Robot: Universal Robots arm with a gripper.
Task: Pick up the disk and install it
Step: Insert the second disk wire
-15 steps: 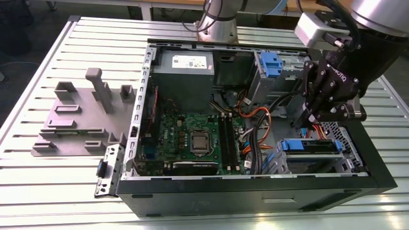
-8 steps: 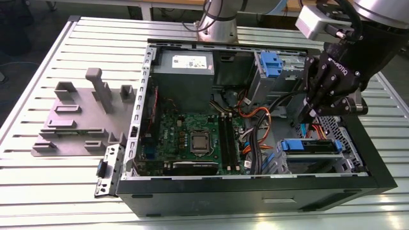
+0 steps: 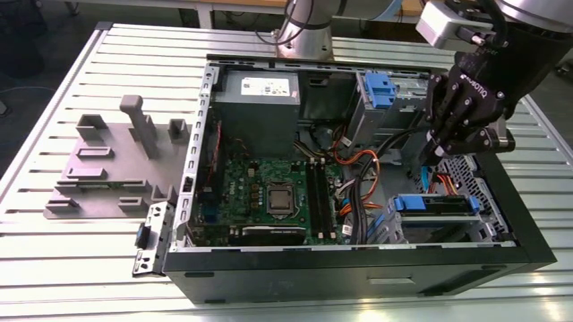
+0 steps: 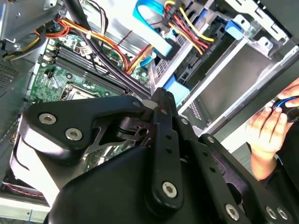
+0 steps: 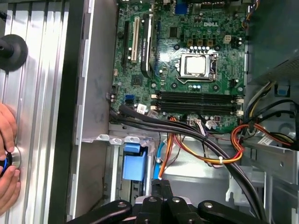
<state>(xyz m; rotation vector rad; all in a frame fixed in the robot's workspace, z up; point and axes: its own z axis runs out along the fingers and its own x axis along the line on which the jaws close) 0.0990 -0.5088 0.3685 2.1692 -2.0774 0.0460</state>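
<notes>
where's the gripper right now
In the exterior view the gripper hangs over the open computer case at the view's right, above the orange cables and near the blue-railed drive bay.

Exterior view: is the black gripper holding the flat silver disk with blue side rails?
No. The black gripper hangs over the open computer case with nothing between its fingers, apart from the blue-railed disk lying below it.
</notes>
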